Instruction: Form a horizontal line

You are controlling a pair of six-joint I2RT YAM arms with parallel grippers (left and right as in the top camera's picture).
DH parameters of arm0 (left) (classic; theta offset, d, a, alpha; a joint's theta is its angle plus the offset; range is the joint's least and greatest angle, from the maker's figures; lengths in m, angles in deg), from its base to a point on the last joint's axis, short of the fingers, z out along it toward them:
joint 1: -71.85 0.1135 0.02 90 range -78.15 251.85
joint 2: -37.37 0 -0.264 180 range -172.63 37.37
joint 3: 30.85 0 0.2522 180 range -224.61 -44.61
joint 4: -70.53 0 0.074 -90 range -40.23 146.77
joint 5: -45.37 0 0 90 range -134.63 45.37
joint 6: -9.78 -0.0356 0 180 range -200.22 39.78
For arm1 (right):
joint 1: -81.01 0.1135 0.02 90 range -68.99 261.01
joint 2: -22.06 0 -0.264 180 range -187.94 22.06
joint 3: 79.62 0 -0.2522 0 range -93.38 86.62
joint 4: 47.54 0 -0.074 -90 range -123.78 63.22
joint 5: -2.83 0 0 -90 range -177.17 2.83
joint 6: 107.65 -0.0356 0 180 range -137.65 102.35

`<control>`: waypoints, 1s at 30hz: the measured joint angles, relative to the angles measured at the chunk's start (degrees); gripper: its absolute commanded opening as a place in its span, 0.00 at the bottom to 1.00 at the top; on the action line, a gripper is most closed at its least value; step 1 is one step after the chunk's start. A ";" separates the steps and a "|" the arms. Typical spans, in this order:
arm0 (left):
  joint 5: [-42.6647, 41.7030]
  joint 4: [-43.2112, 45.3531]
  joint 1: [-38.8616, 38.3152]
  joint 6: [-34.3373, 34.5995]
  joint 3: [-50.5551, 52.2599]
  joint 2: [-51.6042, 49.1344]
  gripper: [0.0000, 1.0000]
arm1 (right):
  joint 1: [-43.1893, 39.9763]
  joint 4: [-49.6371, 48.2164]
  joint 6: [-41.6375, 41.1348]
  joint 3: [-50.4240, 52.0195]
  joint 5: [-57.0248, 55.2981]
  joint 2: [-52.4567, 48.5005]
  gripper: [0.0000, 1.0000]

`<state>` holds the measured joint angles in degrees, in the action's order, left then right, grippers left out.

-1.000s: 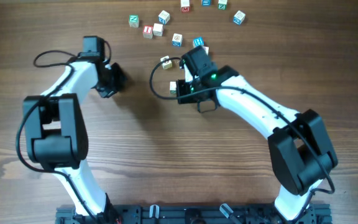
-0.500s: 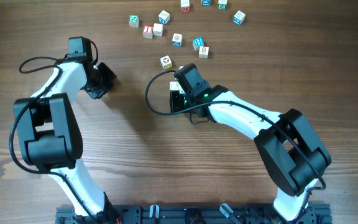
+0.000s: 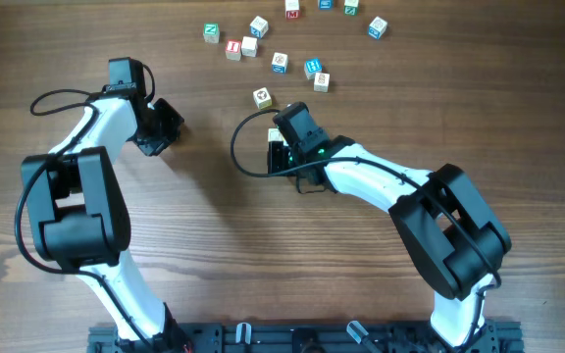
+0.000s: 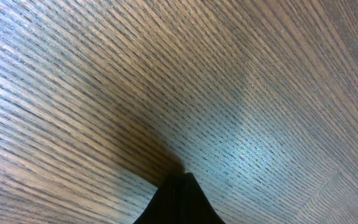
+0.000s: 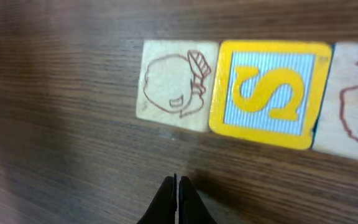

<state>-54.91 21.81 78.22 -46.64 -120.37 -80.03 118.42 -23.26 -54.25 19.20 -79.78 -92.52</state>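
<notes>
In the right wrist view three cubes lie edge to edge in a row: a pale cube with a brown drawing (image 5: 176, 84), a yellow-framed cube with a yellow S (image 5: 269, 93), and a whitish cube (image 5: 356, 102) cut off by the right edge. My right gripper (image 5: 178, 180) is shut and empty, just in front of the pale cube and not touching it. In the overhead view it (image 3: 277, 157) covers nearly all of the row. My left gripper (image 3: 170, 125) is shut and empty over bare wood at the left; its wrist view (image 4: 182, 177) shows only table.
Loose letter cubes lie scattered at the back: one (image 3: 261, 97) just behind my right gripper, others (image 3: 280, 62), (image 3: 313, 68), (image 3: 232, 48), (image 3: 377, 26) farther back. A black cable (image 3: 238, 147) loops left of my right wrist.
Over the last second my right gripper moved down and slightly toward me. My left arm drew back to the left. It has been still for the last half second.
</notes>
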 measured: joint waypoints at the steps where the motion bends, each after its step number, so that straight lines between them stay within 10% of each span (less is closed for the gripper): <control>1: 0.00 0.00 0.00 0.00 0.00 0.00 0.04 | 0.00 -0.57 -0.07 0.00 -0.02 0.00 0.04; 30: 0.00 0.00 0.00 0.00 0.00 0.00 0.04 | 0.00 -4.61 -0.28 0.00 -3.85 -1.16 0.05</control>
<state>-54.91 21.81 78.22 -46.64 -120.37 -80.03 118.42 -27.87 -54.53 19.20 -83.62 -93.68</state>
